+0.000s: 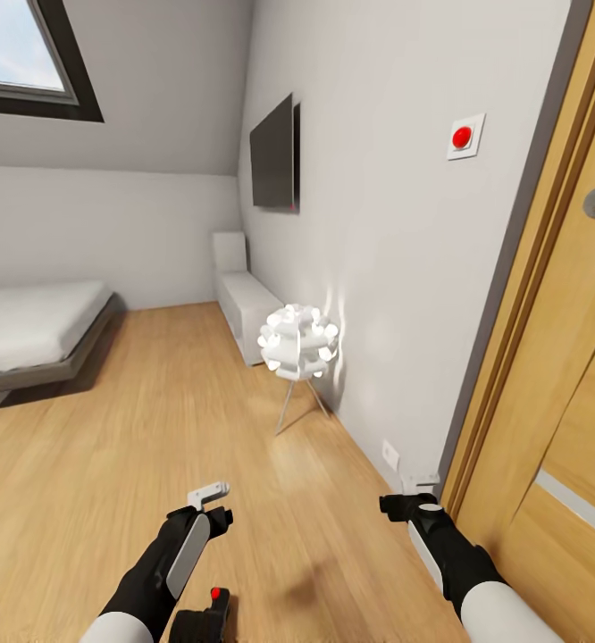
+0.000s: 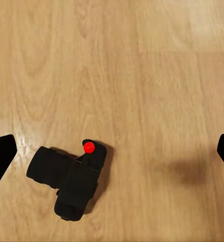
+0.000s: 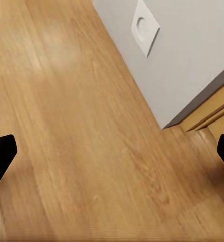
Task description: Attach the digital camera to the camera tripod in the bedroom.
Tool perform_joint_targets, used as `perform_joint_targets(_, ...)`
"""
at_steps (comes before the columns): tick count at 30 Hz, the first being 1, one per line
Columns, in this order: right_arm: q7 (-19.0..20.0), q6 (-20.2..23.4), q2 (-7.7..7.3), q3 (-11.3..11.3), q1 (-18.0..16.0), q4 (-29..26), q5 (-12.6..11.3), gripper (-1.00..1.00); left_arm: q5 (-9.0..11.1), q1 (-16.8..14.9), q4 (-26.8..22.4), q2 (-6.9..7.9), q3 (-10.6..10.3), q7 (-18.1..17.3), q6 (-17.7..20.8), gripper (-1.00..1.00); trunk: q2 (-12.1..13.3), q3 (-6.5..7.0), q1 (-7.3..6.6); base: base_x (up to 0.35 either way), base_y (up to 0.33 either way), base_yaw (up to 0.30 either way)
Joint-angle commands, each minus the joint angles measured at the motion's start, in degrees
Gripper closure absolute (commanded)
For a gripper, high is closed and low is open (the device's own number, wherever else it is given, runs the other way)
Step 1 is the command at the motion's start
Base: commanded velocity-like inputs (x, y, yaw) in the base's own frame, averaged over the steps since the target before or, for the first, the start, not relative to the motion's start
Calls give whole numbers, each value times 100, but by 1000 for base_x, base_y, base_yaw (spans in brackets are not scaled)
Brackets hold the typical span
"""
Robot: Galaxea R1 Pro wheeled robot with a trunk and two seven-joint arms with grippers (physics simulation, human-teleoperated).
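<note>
Head view: the digital camera lies on the wood floor at the near edge, beside the left gripper; a white lamp stands by the right wall.

Left wrist view: the left gripper's fingers are spread, released, above the camera.

Right wrist view: the right gripper is released over bare floor beside a wall socket.

Head view: from high up, looking forward and down across the wood floor toward the bed and the lamp, the wooden door close at the right. Left wrist view: aimed straight down, from well above the floor, onto the digital camera, also seen at the head view's lower edge. Right wrist view: angled down at floor, wall socket and door frame.
</note>
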Motion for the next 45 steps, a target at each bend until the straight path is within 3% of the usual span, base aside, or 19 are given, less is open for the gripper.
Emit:
perform_joint_targets(1,-14,43,2,4,-1,-11,32,-100,60,-2,-8,3,-15,54,10,-100,-4,-29,1,0,0,0)
perform_joint_targets(45,-27,-14,-6,-14,-1,-2,9,-100,5,-2,26,28,-33,52,22,-100,-63,-1004,114,0,0,0)
